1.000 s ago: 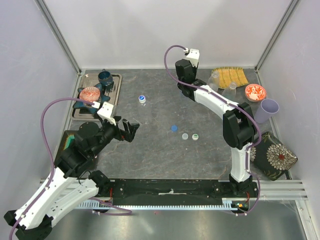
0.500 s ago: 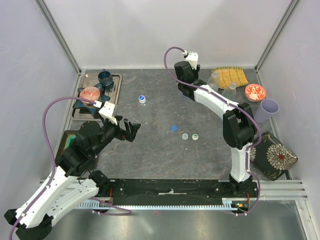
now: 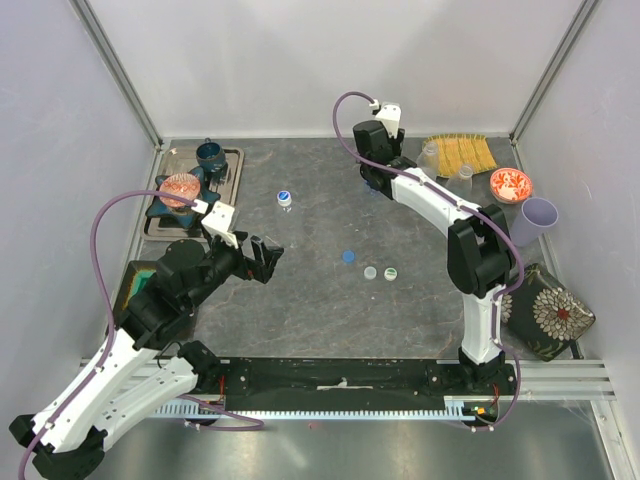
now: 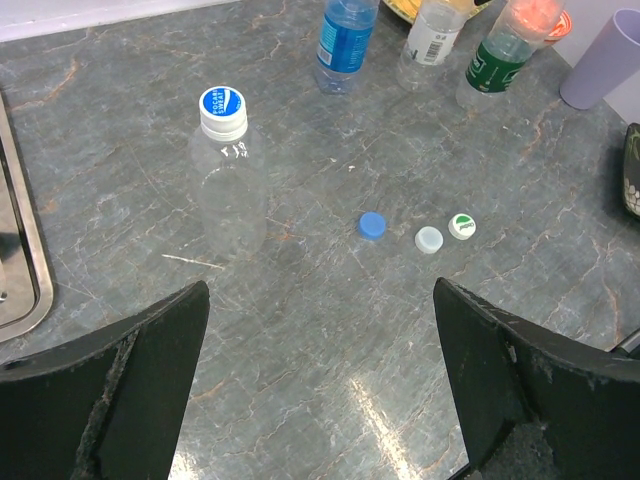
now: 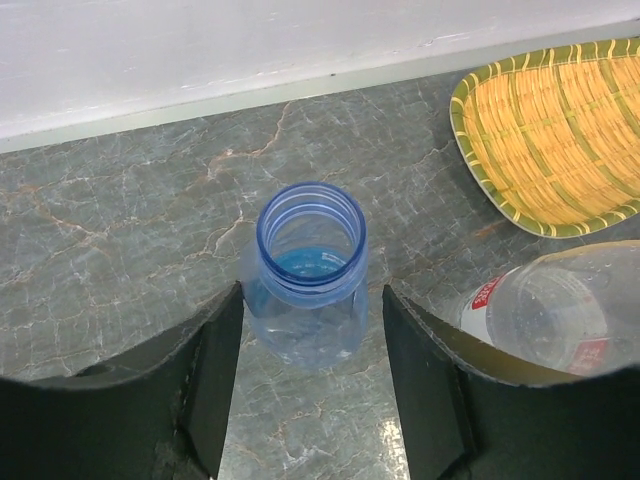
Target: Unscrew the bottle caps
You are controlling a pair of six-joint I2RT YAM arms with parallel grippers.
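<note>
**Top view:** grey stone-look table [image 3: 300,320] w/ two white-and-black arms. L gripper [image 3: 264,262] hovers left of centre, jaws spread wide, holding nothing. Capped clear bottle [image 3: 285,200] stands upright just beyond it, on its own. Three loose caps lie mid-table: blue cap [image 3: 348,256], then pale cap [image 3: 370,272] and green-and-white cap [image 3: 390,271] side by side. R arm [image 3: 430,200] reaches to the far side, near a yellow basket [image 3: 460,152]. Lilac cup [image 3: 538,220] sits at the right edge.

**L wrist view:** capped clear bottle is nearest. A row stands far behind it: blue-labelled bottle [image 4: 340,40], white-labelled bottle [image 4: 428,40], green-labelled bottle [image 4: 492,62], tops cut off by the frame.

**R wrist view:** R gripper [image 5: 312,295] is released. Its fingers [image 5: 215,370] flank the blue-labelled bottle, w/ a slim gap on one side. The bottle's neck is open, no cap.
</note>
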